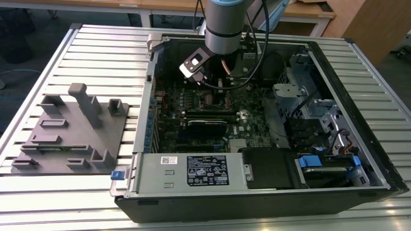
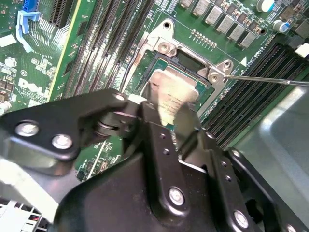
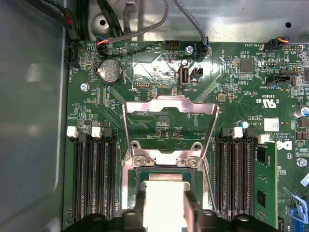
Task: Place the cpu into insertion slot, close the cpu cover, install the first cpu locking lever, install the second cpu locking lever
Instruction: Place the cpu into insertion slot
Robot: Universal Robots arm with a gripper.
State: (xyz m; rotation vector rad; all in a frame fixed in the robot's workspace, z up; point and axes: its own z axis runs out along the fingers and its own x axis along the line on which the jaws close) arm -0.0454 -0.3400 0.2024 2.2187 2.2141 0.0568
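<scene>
My gripper (image 3: pixel 165 207) is closing on the cpu (image 3: pixel 164 195), a flat silver-bronze square between the two black fingers (image 3: pixel 140 209). The cpu is right at the insertion slot (image 3: pixel 166 172), the dark square socket in the green board; I cannot tell if it touches. The second wrist view shows the same cpu (image 2: pixel 174 92) at the insertion slot (image 2: pixel 190 60), with the gripper (image 2: pixel 170 116) around it. The cpu cover (image 3: pixel 169 102), a silvery frame with a square window, lies swung open beyond the socket. A thin wire locking lever (image 2: pixel 265 79) sticks out sideways, unlatched. The arm (image 1: pixel 224 29) reaches down into the computer case.
Long black memory slots (image 3: pixel 91 179) flank the socket on both sides (image 3: pixel 236 174). The case walls (image 1: pixel 334 86), a power supply (image 1: pixel 192 168) and loose cables (image 3: pixel 120 29) enclose the board. A grey fixture block (image 1: pixel 70 130) stands on the slatted table at the exterior view's left.
</scene>
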